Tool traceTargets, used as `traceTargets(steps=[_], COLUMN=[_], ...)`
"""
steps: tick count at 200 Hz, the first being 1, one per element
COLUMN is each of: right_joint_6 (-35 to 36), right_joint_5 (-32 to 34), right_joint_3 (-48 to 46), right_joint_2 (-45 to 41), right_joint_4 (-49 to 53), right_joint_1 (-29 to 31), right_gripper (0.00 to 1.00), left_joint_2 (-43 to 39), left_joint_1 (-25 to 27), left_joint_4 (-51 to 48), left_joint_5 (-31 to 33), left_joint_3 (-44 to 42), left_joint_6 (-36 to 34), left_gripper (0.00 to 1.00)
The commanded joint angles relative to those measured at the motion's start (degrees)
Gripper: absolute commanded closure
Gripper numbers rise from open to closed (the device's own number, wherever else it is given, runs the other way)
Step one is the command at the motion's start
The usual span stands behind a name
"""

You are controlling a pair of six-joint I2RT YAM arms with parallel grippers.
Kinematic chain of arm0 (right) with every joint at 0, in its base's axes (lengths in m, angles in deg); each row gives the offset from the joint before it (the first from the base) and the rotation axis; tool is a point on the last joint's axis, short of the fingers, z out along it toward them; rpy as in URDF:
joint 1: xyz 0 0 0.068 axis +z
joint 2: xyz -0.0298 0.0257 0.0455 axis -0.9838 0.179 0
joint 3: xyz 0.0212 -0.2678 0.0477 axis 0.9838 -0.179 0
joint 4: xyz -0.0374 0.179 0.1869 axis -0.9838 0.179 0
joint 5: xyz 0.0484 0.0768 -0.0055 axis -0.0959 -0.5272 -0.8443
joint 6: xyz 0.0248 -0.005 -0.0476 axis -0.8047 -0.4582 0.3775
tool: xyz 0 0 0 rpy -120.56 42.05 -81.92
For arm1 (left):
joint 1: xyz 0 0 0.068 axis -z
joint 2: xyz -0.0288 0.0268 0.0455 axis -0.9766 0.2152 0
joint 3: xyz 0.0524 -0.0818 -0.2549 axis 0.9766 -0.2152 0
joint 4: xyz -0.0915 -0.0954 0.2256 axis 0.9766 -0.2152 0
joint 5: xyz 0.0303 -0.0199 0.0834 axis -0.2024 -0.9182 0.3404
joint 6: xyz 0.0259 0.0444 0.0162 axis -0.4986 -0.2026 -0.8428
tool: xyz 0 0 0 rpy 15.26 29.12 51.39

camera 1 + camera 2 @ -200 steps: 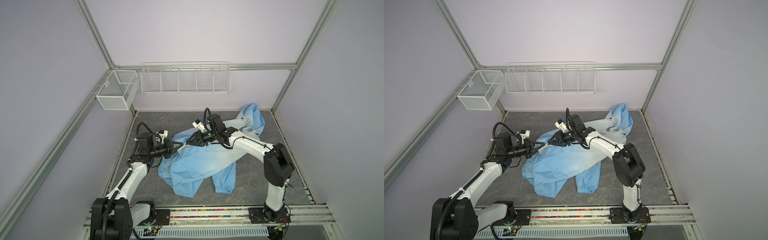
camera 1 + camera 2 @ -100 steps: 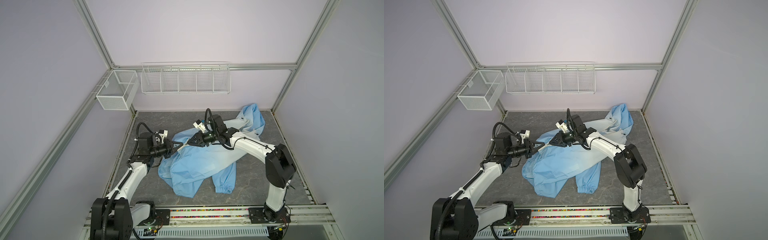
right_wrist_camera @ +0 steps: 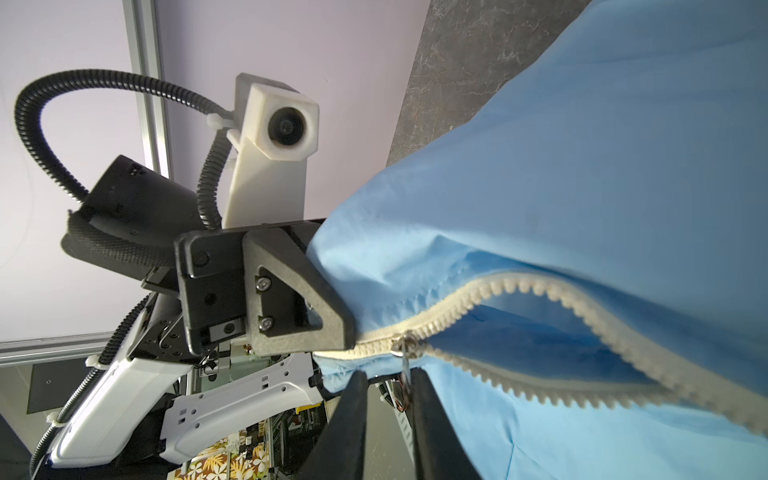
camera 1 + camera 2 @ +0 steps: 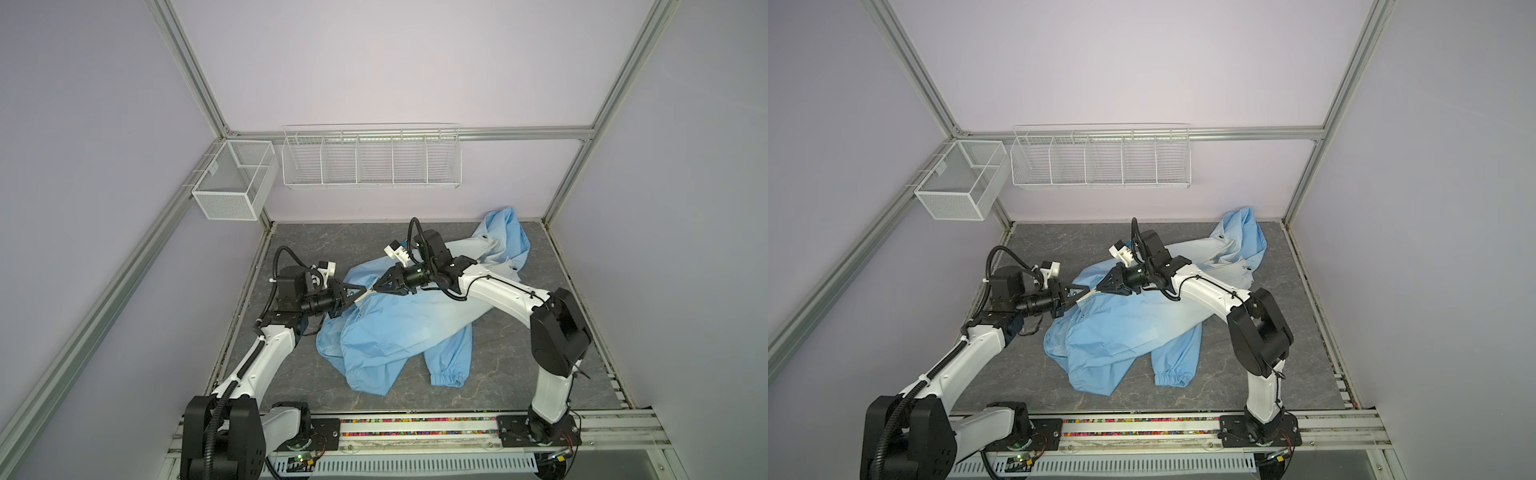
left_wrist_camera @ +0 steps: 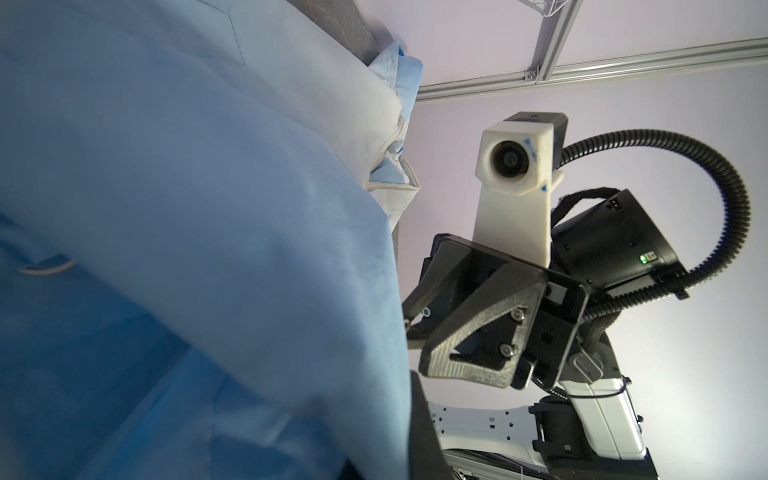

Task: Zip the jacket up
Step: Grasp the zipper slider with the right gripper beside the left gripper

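The right claw (image 3: 388,374) stands narrowed, not closed: its two fingers (image 3: 353,419) flank the small metal pull tab (image 3: 405,368), which hangs nearer one finger with daylight on the other side, so I judge nothing is clamped yet. The tab hangs from the slider (image 3: 401,344), low on the cream zipper (image 3: 540,291); only a short stretch behind it is joined, and beyond it the two toothed rows gape apart. Just beside the slider the left claw (image 3: 347,338) is closed flat on the zipper's joined bottom end. In both top views the claws meet tip to tip left of the middle of the tabletop (image 4: 519,374), and the jacket (image 4: 399,332) spreads from there: its body across the middle, its upper end toward the far right corner, one gathered cuff (image 4: 446,378) toward the near edge. The cloth looks thin, light and limp, likely to bunch ahead of the slider; the tab is the place to pinch, squarely, since it is small, smooth and apt to slip, with the bottom end anchored against the pull.
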Motion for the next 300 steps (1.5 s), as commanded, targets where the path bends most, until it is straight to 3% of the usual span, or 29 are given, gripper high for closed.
traceTargets(steps=[1,184,227,249,268,300], right_joint_6=[0.41,2.59,1.35,1.24,3.25,8.4], right_joint_5=[-1.0,1.81,1.37,1.43,4.17,14.52], right_joint_3=[0.88,1.64,2.24,2.85,4.42,7.16], right_joint_2=[-0.17,1.45,1.88,1.91,1.64,0.67], right_joint_4=[-0.59,4.27,2.94,3.43,7.87,18.55], right_joint_1=[0.55,0.67,0.68,0.67,0.61,0.33], right_gripper=[0.76,0.78,0.83,0.93,0.93,0.92], left_joint_2=[-0.81,-2.21,-2.23,-2.51,-2.65,-3.0], left_joint_1=[-0.21,-0.15,-0.22,-0.22,-0.22,-0.31], left_joint_4=[2.54,2.45,2.46,2.29,1.95,0.93], left_joint_5=[-0.8,-0.27,-0.38,-0.3,-0.35,-0.01], left_joint_3=[-0.69,-1.41,-1.32,-1.32,-1.06,-0.32], left_joint_6=[1.13,1.8,1.86,1.88,1.81,1.44], left_gripper=[1.0,1.0,1.0,1.0,1.0,1.0])
